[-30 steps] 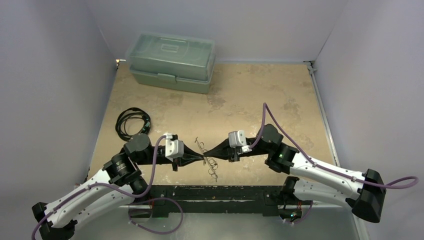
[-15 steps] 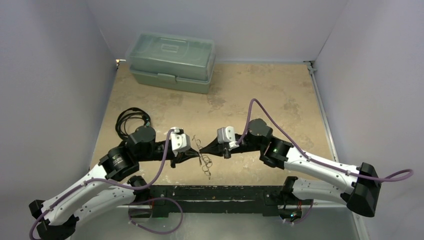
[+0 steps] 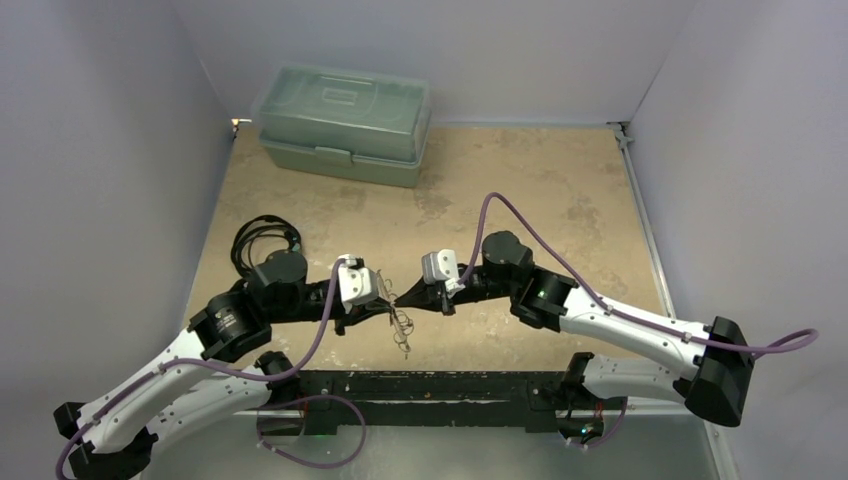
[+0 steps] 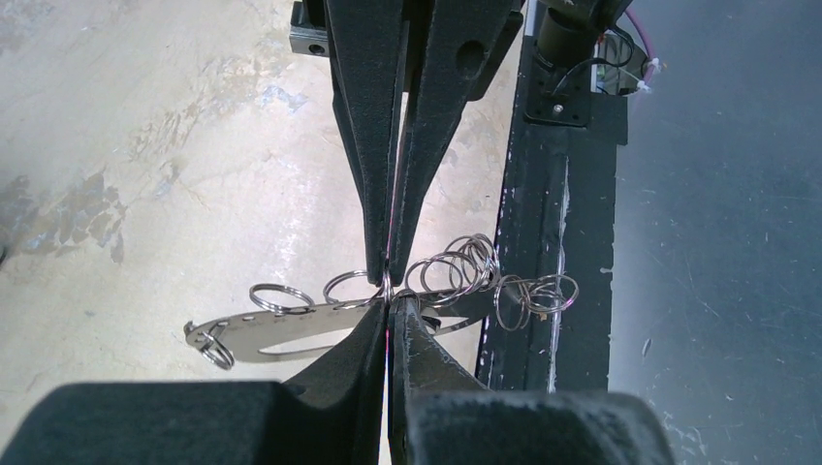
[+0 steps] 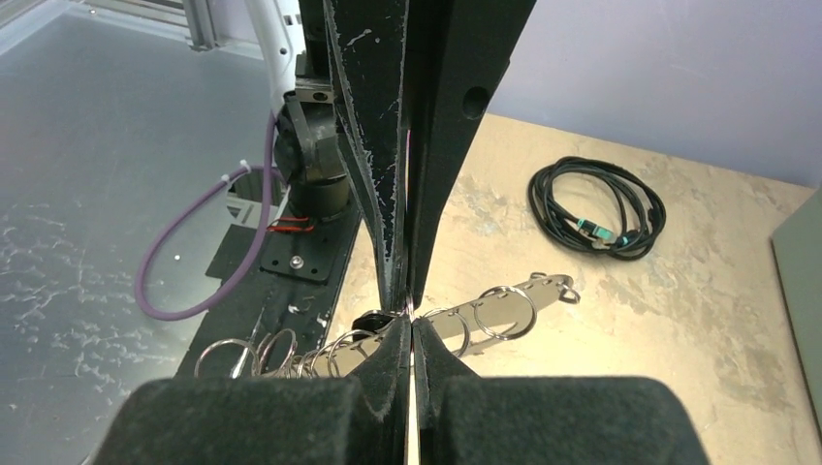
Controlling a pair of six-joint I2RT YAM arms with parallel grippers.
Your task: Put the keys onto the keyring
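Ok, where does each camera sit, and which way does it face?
Top external: above, behind the robot, looking down at the table; both arms show.
Left wrist: along the left gripper towards the right gripper, near edge beyond.
Right wrist: along the right gripper towards the black cable.
Both wrist views share the keyring.

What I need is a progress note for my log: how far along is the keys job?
Done: the keyring is off the table. In hand: left hand and right hand both pinch it, small rings dangling. Left: no keys visibly threaded; I cannot spot any keys.
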